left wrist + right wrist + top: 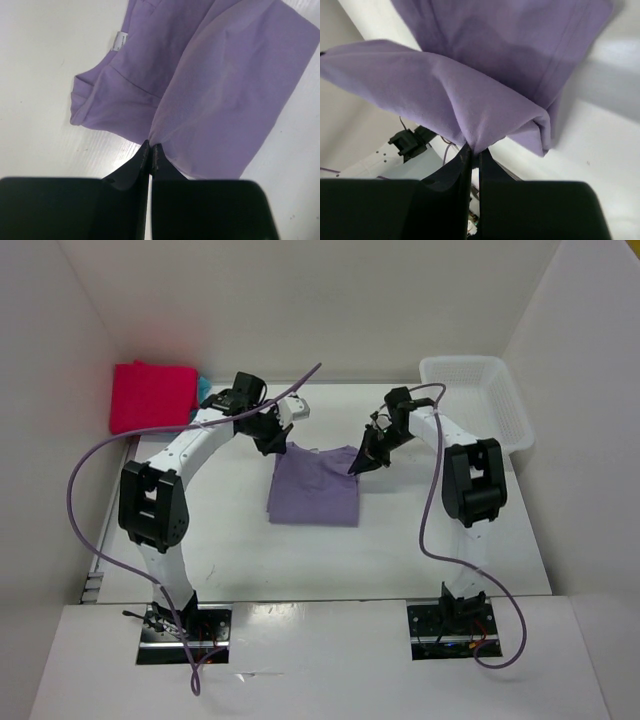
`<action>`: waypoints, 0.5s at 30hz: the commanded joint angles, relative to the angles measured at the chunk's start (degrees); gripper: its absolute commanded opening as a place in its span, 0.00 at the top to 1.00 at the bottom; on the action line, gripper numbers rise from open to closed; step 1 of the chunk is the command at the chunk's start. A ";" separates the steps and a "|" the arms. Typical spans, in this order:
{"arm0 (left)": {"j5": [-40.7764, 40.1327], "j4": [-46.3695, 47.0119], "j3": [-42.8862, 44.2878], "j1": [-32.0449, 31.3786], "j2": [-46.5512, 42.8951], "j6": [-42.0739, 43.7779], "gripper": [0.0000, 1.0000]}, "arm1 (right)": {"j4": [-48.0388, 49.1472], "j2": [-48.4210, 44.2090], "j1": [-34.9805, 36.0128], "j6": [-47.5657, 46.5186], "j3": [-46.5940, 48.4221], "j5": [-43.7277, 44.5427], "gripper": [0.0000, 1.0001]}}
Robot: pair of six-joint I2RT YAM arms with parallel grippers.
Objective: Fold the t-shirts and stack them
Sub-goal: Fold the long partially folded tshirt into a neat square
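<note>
Saw a white bench [230, 550] boxed in by white walls on three sides, with two arms reaching in from the near edge. Found a white mesh basket [500, 410] at the far right corner, close to the right wall. Found the lavender t-shirt [315, 498] [225, 85] [510, 45] mid-bench between the arms, lying as a rough rectangle (partly folded, with a sleeve and a small white neck label showing in the left wrist view). Noted the magenta-red t-shirt [150, 395] folded at the far left corner, well apart from the lavender one. Caught only a sliver of the turquoise t-shirt [204, 386] just beside the magenta-red one, at its right edge. Found the left fingers [275, 448] [146, 152] pressed together on a thin pinch of lavender cloth at the shirt's far left corner, with the upper layer drawn into a taut peak. Found the right fingers [357, 468] [466, 155] pinching the far right corner likewise, with the cloth bunched into a raised fold above the flat layer beneath.
</note>
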 commanded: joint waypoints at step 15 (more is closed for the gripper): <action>-3.99 11.88 3.46 1.85 9.34 -5.22 0.99 | 8.72 15.63 -2.14 6.05 20.04 -0.06 0.65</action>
